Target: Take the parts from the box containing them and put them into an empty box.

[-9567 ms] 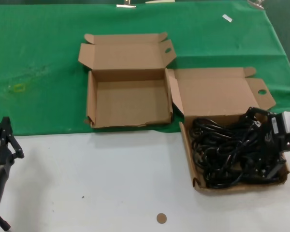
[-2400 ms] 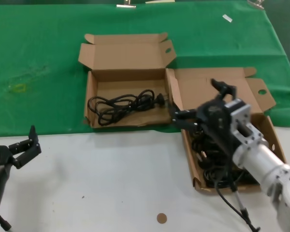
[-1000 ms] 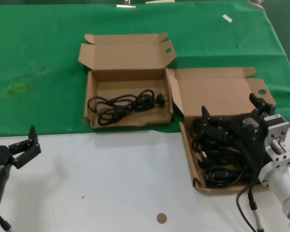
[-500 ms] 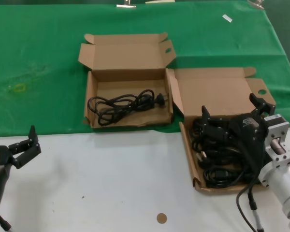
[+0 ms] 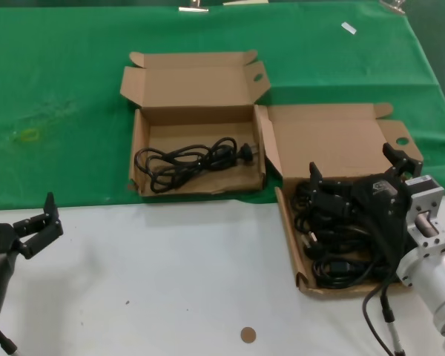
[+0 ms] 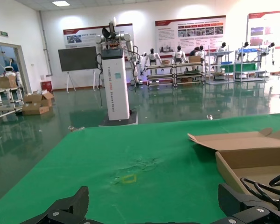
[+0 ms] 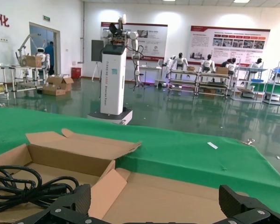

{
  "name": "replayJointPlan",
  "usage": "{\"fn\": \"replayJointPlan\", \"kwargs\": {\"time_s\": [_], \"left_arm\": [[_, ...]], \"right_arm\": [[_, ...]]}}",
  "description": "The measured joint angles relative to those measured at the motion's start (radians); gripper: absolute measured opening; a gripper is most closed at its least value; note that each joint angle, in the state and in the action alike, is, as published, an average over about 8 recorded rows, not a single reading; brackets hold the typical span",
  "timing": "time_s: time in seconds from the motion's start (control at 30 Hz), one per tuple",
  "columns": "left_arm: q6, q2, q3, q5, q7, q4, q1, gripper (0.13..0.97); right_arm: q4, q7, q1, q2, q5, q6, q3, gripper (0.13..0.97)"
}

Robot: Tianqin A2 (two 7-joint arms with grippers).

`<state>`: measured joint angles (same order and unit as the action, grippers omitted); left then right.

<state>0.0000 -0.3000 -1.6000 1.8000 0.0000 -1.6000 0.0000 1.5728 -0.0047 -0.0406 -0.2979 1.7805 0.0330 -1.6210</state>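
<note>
The low-walled box with a round hole in its lid tab (image 5: pixel 341 144) lies open at the right and holds a tangle of black cables (image 5: pixel 340 237). My right gripper (image 5: pixel 354 169) is open and empty just above these cables, in front of the raised lid; the right wrist view shows its fingers (image 7: pixel 79 198) wide apart over the lid (image 7: pixel 177 196). The taller box with an oval hole in its tab (image 5: pixel 196 89) lies open at the centre back and holds one black cable (image 5: pixel 189 159), which also shows in the right wrist view (image 7: pixel 18 186). My left gripper (image 5: pixel 35 226) is open and empty at the near left.
Green cloth (image 5: pixel 59 89) covers the far half of the table and white tabletop (image 5: pixel 170 274) the near half. A small brown disc (image 5: pixel 248 335) lies near the front edge. A white tag (image 5: pixel 348 27) lies far back right. The left wrist view shows the oval-hole box's wall (image 6: pixel 233 172).
The oval-hole box was empty at first and now holds one cable. My right gripper went back from that box to above the round-hole box. Nothing has moved in the last second.
</note>
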Motion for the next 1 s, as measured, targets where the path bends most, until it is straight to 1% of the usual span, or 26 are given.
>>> {"fn": "replayJointPlan", "kwargs": {"time_s": [1.0], "left_arm": [[0.0, 0.0, 0.0, 0.0, 0.0, 0.0, 0.0, 0.966]], "right_arm": [[0.0, 0.0, 0.0, 0.0, 0.0, 0.0, 0.0, 0.966]]}}
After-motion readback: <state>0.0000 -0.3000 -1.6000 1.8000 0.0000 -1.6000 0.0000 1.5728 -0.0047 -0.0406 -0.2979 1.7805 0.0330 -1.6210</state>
